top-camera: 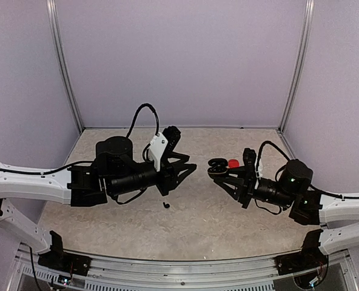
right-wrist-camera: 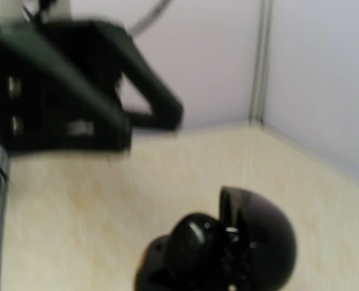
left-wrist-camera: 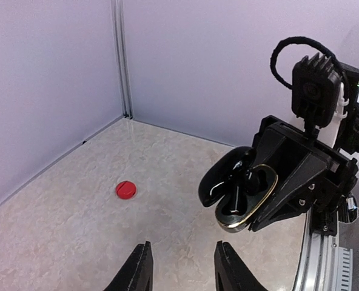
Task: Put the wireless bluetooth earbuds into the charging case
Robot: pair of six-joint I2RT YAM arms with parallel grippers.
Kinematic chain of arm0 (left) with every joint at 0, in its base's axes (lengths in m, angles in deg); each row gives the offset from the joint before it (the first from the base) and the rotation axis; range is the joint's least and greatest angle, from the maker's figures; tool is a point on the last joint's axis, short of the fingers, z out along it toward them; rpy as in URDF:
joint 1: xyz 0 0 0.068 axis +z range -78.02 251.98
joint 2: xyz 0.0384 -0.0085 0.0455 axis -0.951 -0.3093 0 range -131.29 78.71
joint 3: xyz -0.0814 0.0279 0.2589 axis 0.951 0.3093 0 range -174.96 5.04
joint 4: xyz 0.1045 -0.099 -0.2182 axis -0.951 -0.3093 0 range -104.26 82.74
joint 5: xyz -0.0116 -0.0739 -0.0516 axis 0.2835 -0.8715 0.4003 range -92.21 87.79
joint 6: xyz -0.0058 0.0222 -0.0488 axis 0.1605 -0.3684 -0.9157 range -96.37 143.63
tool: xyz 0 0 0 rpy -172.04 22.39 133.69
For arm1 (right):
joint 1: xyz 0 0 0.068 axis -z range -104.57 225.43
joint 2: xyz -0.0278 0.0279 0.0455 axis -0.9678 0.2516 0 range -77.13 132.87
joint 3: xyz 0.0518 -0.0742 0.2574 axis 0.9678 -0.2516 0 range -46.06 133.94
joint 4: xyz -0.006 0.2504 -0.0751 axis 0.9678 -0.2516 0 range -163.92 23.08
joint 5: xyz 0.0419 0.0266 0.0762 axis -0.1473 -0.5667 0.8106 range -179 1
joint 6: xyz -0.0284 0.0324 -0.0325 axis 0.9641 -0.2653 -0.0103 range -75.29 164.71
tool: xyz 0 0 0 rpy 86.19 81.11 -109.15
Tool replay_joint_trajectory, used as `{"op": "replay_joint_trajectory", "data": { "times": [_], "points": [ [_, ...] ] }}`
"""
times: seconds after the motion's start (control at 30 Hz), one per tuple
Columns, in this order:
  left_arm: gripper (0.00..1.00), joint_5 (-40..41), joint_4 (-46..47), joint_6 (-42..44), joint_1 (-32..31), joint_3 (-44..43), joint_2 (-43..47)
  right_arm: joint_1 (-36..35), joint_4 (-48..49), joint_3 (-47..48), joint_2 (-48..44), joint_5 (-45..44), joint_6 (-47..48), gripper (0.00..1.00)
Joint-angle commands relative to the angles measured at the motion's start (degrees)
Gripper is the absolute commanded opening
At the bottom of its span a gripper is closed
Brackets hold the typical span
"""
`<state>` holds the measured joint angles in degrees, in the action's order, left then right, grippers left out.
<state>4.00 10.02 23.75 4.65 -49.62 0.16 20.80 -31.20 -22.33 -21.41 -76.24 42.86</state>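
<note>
The black charging case (top-camera: 216,168) is open and held above the table in my right gripper (top-camera: 224,173), which is shut on it. In the left wrist view the case (left-wrist-camera: 243,191) shows a gold rim, its lid tipped left, and a black earbud (left-wrist-camera: 250,179) seated inside. The blurred right wrist view shows the case (right-wrist-camera: 228,254) low in the frame. Another black earbud (top-camera: 165,205) lies on the table below my left gripper (top-camera: 182,176). That gripper (left-wrist-camera: 182,264) is open and empty, facing the case from a short way off. No red earbuds are visible.
A small red round piece with a slit (left-wrist-camera: 125,190) lies on the table just behind the case; it also shows in the top view (top-camera: 233,163). Lilac walls with metal corner posts (top-camera: 67,79) enclose the table. The left gripper's black fingers (right-wrist-camera: 76,115) fill the upper left of the right wrist view.
</note>
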Motion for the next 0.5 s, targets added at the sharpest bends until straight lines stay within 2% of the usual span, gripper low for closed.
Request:
{"op": "replay_joint_trajectory", "data": {
  "times": [0.0,0.17,0.47],
  "points": [
    [0.36,-0.1,1.7,-7.9,4.2,6.7,2.3,0.2,-7.9,1.3,5.0,-4.9,-1.6,0.0],
    [0.36,-1.5,6.2,-11.5,7.4,13.1,2.9,0.8,-16.0,4.6,14.0,-6.9,-1.5,0.0],
    [0.37,-1.1,6.6,-14.6,10.0,17.7,1.6,0.9,-26.8,12.6,28.4,-7.8,-0.7,0.0]
  ]
}}
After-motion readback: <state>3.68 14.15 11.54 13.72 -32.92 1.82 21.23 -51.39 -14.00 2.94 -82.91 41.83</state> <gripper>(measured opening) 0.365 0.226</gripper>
